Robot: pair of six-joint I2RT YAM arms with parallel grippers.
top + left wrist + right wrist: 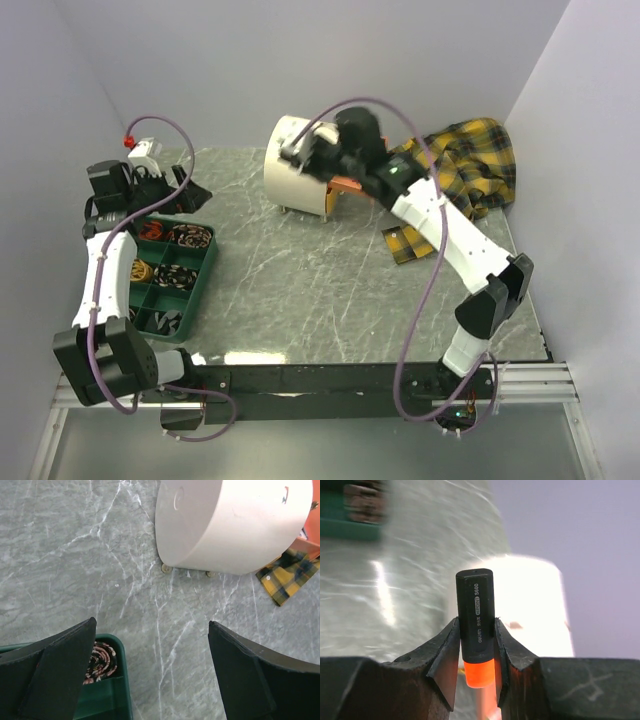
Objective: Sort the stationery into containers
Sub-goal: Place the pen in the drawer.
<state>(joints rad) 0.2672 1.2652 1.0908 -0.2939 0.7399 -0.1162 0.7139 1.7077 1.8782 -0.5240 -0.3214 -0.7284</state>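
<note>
Right gripper (pixel 476 630) is clenched on a black marker with an orange cap (pixel 475 600), orange end toward the wrist and black end pointing out. Only the right wrist view shows this grasp; overhead, the arm hides the marker. Beyond it the cream round-topped cabinet (pixel 530 605) is blurred. The overhead view places this gripper at the cabinet's front, by an orange drawer (pixel 348 187) standing out from it.

Left gripper (pixel 152 625) hangs released, jaws wide, above the corner of a green compartment tray (pixel 117 690) on the grey marble table (pixel 75 555). Its camera shows the cabinet's small feet (pixel 166 568), with yellow plaid cloth (pixel 282 580) beyond.
</note>
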